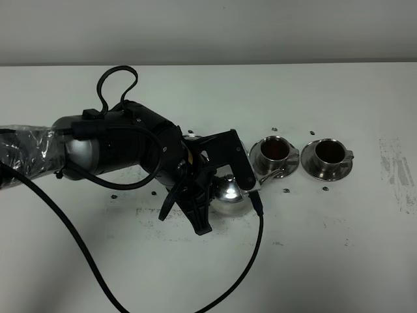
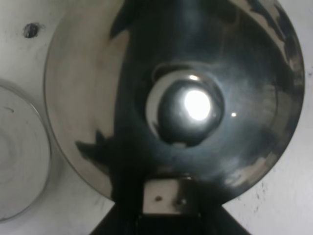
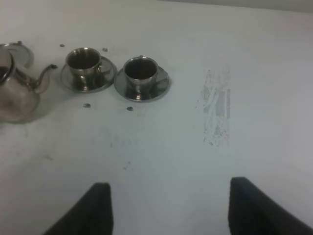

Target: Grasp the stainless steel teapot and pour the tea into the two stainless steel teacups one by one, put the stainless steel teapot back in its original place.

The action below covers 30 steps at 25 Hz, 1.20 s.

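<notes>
Under left tool: teapot.

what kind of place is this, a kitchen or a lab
Probably a lab test bench rather than a kitchen: a bare white table against a blank wall, a cabled robot arm, and only a steel teapot, two teacups on saucers and another round steel piece laid out.

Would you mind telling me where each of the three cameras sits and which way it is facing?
Exterior high: mounted above the white table, looking down at the left arm over the teapot and the two teacups.
Left wrist: on the left arm, pointing straight down at the teapot lid's knob; only a dark part of the gripper shows.
Right wrist: low over the table, facing the teacups, with the right gripper and its open fingers in view.
Shared: the teapot appears in all three views.
</notes>
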Motion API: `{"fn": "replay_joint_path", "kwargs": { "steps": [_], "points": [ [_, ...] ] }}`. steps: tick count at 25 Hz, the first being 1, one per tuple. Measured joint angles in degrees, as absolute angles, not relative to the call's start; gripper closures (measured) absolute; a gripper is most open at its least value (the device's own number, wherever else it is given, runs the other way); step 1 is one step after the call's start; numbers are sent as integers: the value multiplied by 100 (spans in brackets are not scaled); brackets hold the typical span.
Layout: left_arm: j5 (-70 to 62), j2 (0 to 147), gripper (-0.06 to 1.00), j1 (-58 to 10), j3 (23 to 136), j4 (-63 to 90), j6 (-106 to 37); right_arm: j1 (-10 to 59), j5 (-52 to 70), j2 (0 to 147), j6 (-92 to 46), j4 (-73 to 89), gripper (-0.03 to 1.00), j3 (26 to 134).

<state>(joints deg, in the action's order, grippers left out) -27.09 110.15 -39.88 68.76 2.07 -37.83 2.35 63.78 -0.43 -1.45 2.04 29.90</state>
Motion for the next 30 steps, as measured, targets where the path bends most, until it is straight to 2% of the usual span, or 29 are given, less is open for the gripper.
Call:
{"fn": "replay_joint_path", "kwargs": {
  "steps": [9, 15, 21, 30],
  "points": [
    [-2769, 10860, 76, -3962, 6945, 107, -3679, 235, 6378, -43, -145, 204, 47, 2990],
    [-3409, 10602, 76, -3487, 7356, -393, -3367, 235, 6378, -43, -145, 204, 47, 2990],
    [-3590, 10602, 76, -3013, 7746, -501, -2660, 235, 6378, -43, -145, 204, 47, 2990],
    [-3584, 10849, 76, -2954, 7776, -453, -1734, 235, 6378, -43, -145, 204, 47, 2990]
  ]
}}
